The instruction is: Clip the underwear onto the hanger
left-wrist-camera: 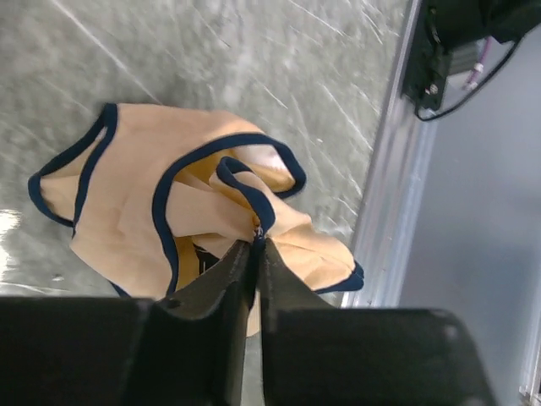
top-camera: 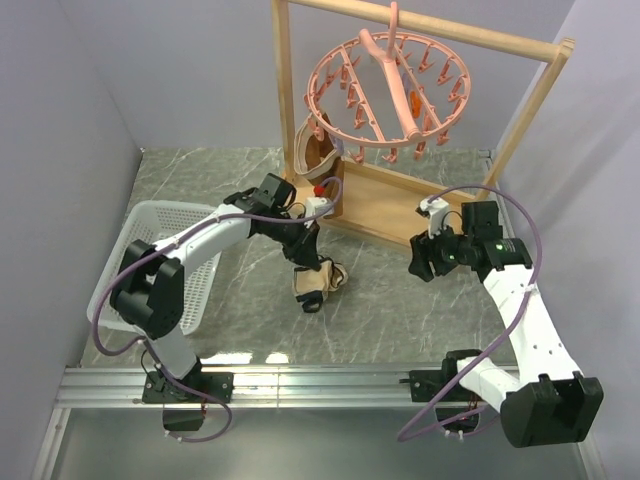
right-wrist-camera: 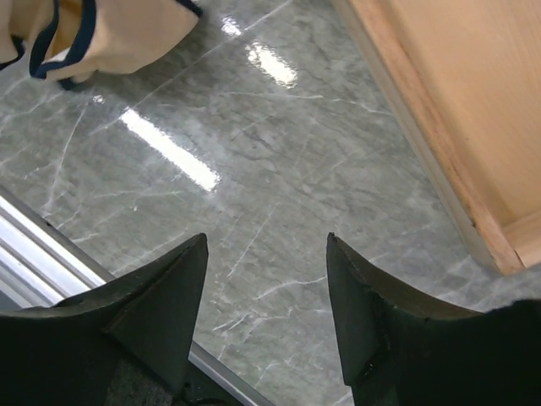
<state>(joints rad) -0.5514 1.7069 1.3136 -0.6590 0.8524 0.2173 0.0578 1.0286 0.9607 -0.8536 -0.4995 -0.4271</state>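
Observation:
The underwear (top-camera: 326, 281), beige with dark trim, lies crumpled on the marble table in front of the wooden rack. My left gripper (top-camera: 308, 268) reaches down onto it. In the left wrist view its jaws (left-wrist-camera: 258, 244) stand almost together, pinching a fold of dark trim on the underwear (left-wrist-camera: 135, 194) at their tips. The pink round hanger (top-camera: 390, 95) hangs from the rack's top bar, well above and behind. My right gripper (top-camera: 418, 268) hovers to the right, open (right-wrist-camera: 266, 241) over bare marble with nothing between its fingers. A corner of the underwear (right-wrist-camera: 101, 34) shows at the upper left of that view.
A wooden rack frame (top-camera: 400, 205) stands at the back, its base board (right-wrist-camera: 456, 110) close to my right gripper. A brown garment (top-camera: 316, 150) hangs at the hanger's left side. A white basket (top-camera: 150, 260) sits at the left. An aluminium rail (top-camera: 300, 380) runs along the near edge.

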